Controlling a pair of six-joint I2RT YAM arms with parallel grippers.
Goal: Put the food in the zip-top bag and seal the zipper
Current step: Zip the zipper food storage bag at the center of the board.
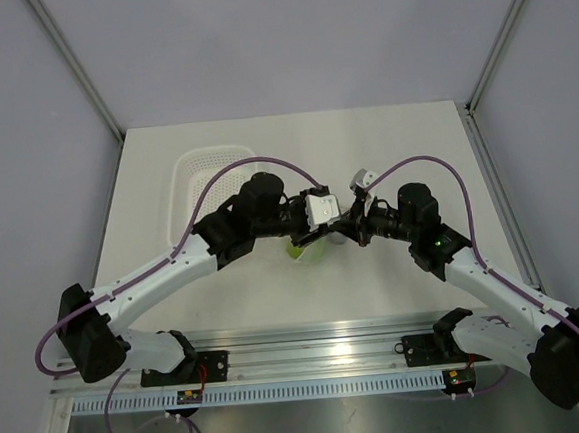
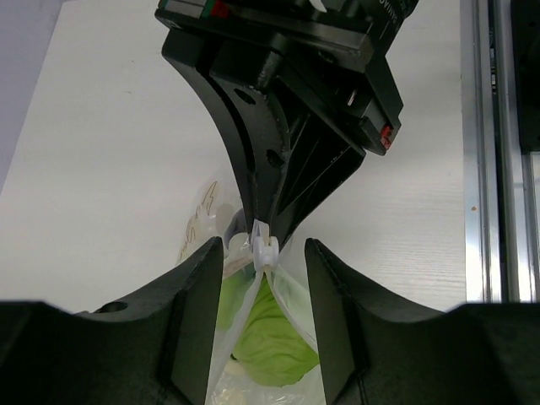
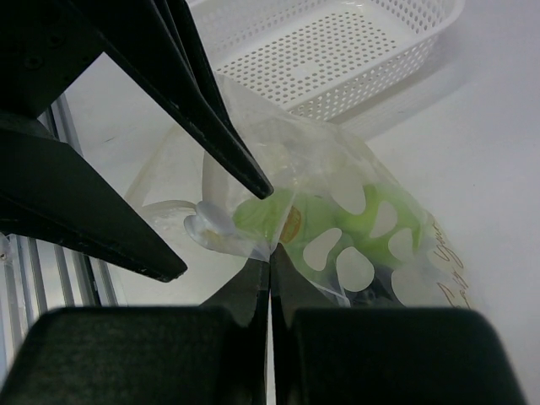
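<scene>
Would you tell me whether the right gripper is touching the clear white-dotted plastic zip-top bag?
Touching. The right wrist view shows the right gripper shut on the clear white-dotted plastic zip-top bag, its edge pinched between the fingers.

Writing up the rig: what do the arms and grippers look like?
The left arm and right arm have white links, black joints and a looping purple cable each. The left gripper and right gripper are black with tapered fingers. A pale grey block sits by the left wrist; a green light shows on the right arm.

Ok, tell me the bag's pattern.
Cream-white dots on the clear bag, best in the right wrist view.
</scene>
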